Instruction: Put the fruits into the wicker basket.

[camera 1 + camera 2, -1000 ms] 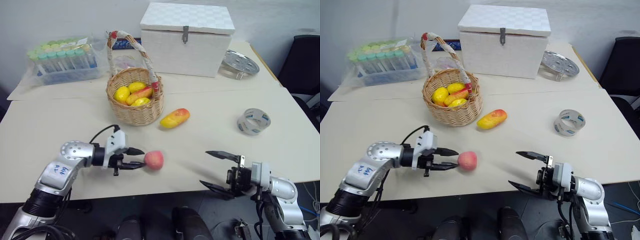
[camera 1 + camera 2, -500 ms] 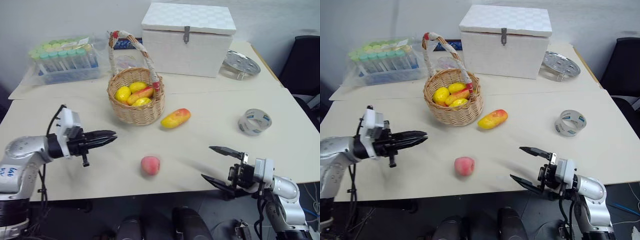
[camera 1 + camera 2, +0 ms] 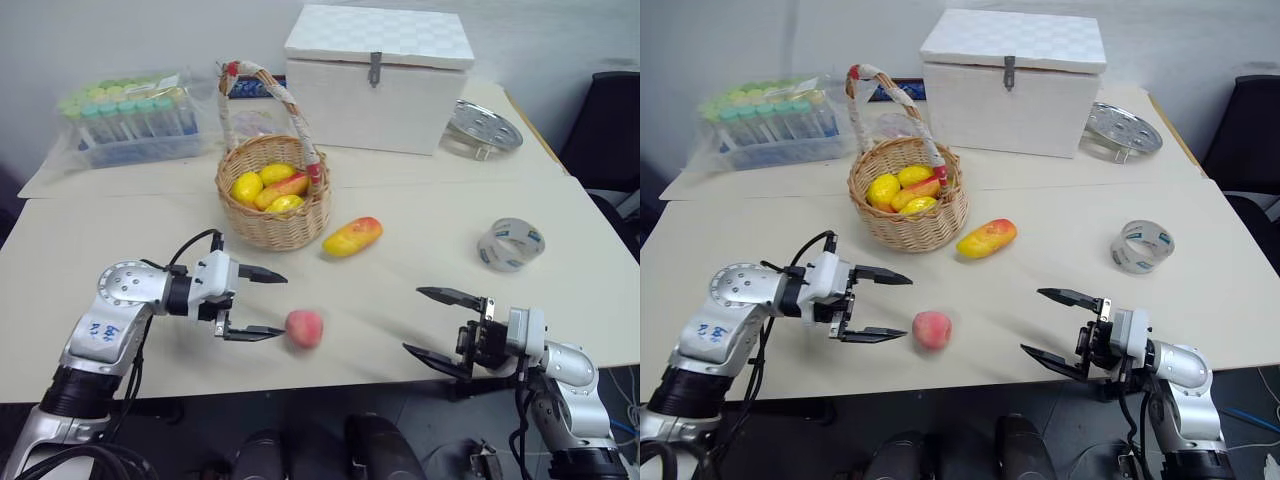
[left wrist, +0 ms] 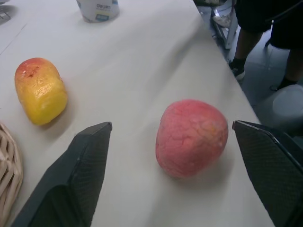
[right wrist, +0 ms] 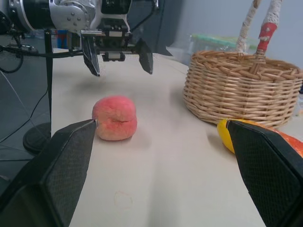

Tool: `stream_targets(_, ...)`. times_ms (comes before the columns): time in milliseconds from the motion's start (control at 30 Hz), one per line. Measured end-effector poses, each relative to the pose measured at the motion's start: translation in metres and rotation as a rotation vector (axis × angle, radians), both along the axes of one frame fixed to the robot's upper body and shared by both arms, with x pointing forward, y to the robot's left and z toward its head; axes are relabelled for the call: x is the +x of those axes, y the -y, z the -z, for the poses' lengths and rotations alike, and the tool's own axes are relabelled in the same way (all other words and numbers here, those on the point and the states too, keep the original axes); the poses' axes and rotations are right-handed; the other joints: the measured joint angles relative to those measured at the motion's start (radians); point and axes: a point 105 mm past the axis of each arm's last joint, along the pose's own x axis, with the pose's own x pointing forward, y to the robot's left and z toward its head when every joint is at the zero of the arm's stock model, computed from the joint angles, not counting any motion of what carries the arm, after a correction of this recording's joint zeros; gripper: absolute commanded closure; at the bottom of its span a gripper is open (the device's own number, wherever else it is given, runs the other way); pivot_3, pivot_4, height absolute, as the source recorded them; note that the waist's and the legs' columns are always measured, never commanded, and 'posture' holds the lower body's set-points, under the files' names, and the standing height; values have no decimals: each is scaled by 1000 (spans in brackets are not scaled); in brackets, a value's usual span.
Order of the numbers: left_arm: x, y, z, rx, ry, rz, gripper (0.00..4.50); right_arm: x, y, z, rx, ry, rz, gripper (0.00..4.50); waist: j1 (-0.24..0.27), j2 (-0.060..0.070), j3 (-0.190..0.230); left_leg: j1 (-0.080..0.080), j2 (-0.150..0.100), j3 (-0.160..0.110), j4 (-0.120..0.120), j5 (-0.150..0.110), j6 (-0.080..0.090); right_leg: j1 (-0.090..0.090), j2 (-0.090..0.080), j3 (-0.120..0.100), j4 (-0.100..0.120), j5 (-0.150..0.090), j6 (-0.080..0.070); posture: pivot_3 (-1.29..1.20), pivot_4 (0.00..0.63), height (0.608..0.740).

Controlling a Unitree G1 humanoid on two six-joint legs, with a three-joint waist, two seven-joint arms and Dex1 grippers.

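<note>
A pink-red peach point(image 3: 304, 328) lies on the table near its front edge. My left gripper point(image 3: 285, 305) is open and level, with its tips just left of the peach and not touching it. In the left wrist view the peach point(image 4: 191, 137) sits ahead between the spread fingers. The yellow mango point(image 3: 352, 236) with an orange-red end lies right of the wicker basket point(image 3: 272, 222), which holds several yellow fruits. My right gripper point(image 3: 411, 320) is open and empty at the front right, pointing left toward the peach point(image 5: 115, 118).
A white checkered box point(image 3: 375, 75) stands behind the basket. A bag of capped tubes point(image 3: 125, 115) lies at the back left, a metal disc point(image 3: 484, 125) at the back right, and a clear tape roll point(image 3: 508, 243) to the right. The table's front edge runs just below both grippers.
The left gripper swung away to the left with its fingers shut, then came back beside the peach and opened wide. The peach stayed on the table, barely shifted. The right gripper kept still.
</note>
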Motion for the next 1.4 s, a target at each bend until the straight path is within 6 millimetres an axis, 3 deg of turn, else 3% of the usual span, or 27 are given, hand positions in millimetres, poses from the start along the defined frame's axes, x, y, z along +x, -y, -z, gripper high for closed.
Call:
stream_targets(433,5,36,38,96,-80,104,378,-6,1,-1,-9,-9,18,0,3,0,0,0,0,0,1,0,1,0,9,4,0,1,1,0,150,740)
stream_targets(633,-6,40,43,99,-109,133,1622,-8,2,0,-8,-5,23,0,-2,0,0,0,2,0,1,0,0,0,9,5,0,1,1,0,150,740)
stream_targets(733,-9,34,41,62,-126,97,1786,-7,3,1,2,-15,34,0,-1,0,0,0,2,0,1,0,0,0,9,5,0,1,1,0,150,740)
stream_targets(800,-10,27,28,-41,-146,29,1804,-5,0,-4,49,-28,52,0,-2,0,0,0,3,0,1,0,1,0,4,5,1,1,1,0,150,740)
stream_targets(900,-1,12,-15,-260,-144,-121,1804,2,-7,-21,160,-39,82,0,-1,0,0,0,3,-2,1,0,0,0,1,4,3,0,1,0,150,740)
stream_targets(1033,34,-18,-74,-508,-11,-430,1804,14,-17,-49,278,-26,107,0,3,-1,1,0,-1,-3,2,1,2,0,-2,2,4,1,1,0,150,740)
stream_targets(1133,60,-45,-107,-612,78,-635,1804,24,-26,-68,320,15,101,0,4,-2,1,0,-2,-3,1,1,2,0,-2,1,4,1,2,0,150,740)
stream_targets(1233,91,-57,-114,-618,93,-780,1804,33,-36,-81,329,48,74,0,9,-2,1,0,-2,-3,2,4,-2,0,-1,0,3,1,2,0,150,740)
stream_targets(1367,127,-58,-95,-583,39,-875,1804,41,-44,-80,305,43,56,0,22,-2,1,-2,-2,-1,2,4,-3,-1,5,-1,2,1,2,0,150,740)
stream_targets(1400,132,-60,-89,-579,24,-889,1460,42,-45,-78,297,35,57,0,23,-2,1,-3,-1,-1,2,4,-3,-2,6,-2,3,1,3,0,150,740)
